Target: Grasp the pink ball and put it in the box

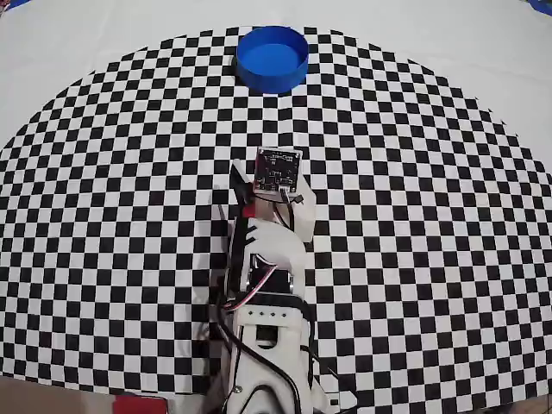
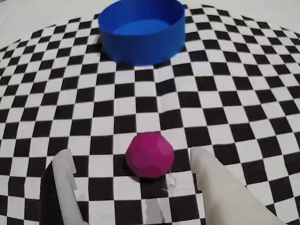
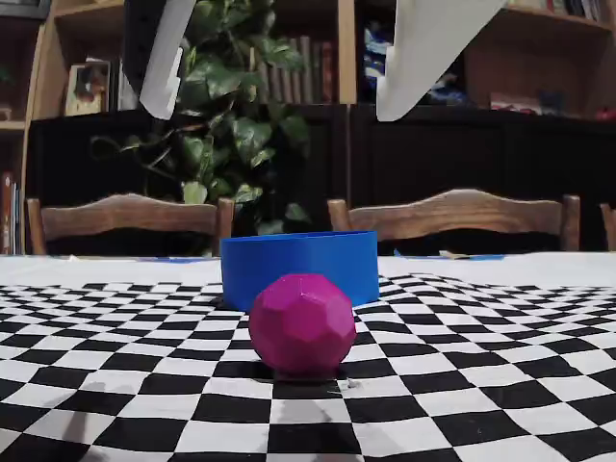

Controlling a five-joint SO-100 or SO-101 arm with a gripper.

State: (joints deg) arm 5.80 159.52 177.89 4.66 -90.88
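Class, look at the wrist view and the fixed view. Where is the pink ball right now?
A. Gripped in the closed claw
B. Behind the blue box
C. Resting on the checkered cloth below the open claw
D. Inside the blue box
C: the pink ball sits on the cloth, with the open claw above it and the box empty.

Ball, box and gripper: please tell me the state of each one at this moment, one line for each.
Ball: resting on the checkered cloth, not held, below the open fingers, touching neither.
Box: upright, open on top, empty, standing beyond the ball.
Gripper: open, holding nothing; in the fixed view its fingertips hang above the ball.
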